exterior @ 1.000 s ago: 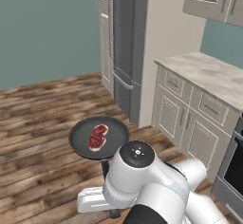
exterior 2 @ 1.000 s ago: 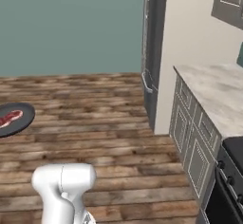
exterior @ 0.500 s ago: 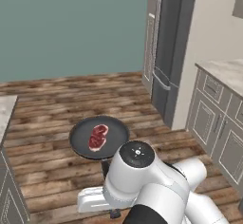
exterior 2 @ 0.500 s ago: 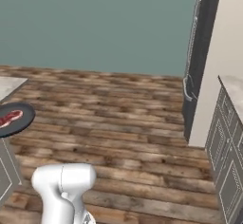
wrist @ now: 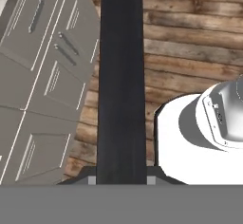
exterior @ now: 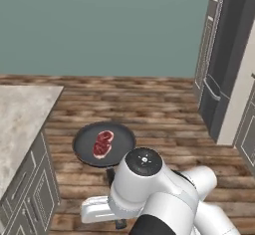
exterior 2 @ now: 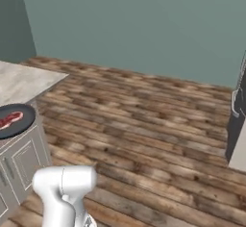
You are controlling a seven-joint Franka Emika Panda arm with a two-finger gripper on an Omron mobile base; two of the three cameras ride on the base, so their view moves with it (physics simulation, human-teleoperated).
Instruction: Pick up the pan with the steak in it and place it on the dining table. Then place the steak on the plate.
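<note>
- The gripper (wrist: 121, 180) pinches the pan's handle (wrist: 121, 76).
- The pan (exterior: 104, 144), steak (exterior: 102, 144) inside, rides over the wooden floor beside a cabinet (exterior: 25, 189).
- Keep it level so the steak stays put.

Black pan (exterior: 104, 144) carried above wooden floor (exterior: 159, 109), red steak (exterior: 102, 144) lying in it

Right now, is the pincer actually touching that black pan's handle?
Touching. In the hand view the pincer sits shut on the pan's handle, its two fingertips pressed against either side with no gap.
</note>
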